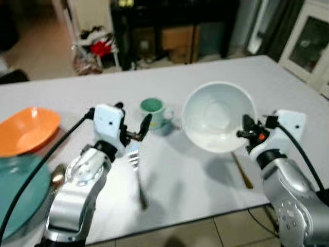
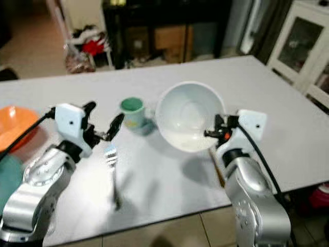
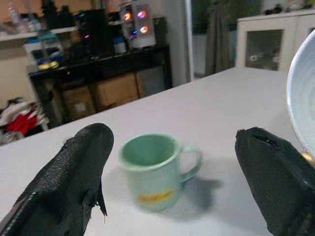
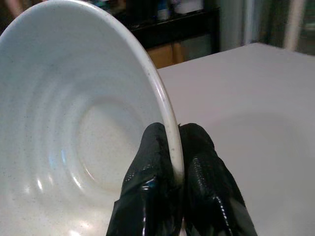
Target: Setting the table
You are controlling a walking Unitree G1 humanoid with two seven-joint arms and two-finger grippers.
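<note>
A white bowl (image 1: pixel 216 114) hangs tilted above the grey table (image 1: pixel 205 200), casting a shadow below it. My right gripper (image 1: pixel 248 131) is shut on the bowl's near right rim (image 4: pixel 167 123), one finger inside and one outside. A pale green mug (image 1: pixel 153 111) stands left of the bowl. My left gripper (image 1: pixel 132 117) is open just in front of the mug (image 3: pixel 152 169), its fingers (image 3: pixel 74 177) apart and holding nothing. A fork (image 1: pixel 138 177) lies on the table below the left gripper.
An orange bowl (image 1: pixel 28 128) and a teal plate (image 1: pixel 18 195) sit at the table's left, with a spoon (image 1: pixel 57 175) beside them. A gold utensil (image 1: pixel 241 171) lies under the lifted bowl. Dark shelves (image 1: pixel 169 25) stand beyond the table's far edge.
</note>
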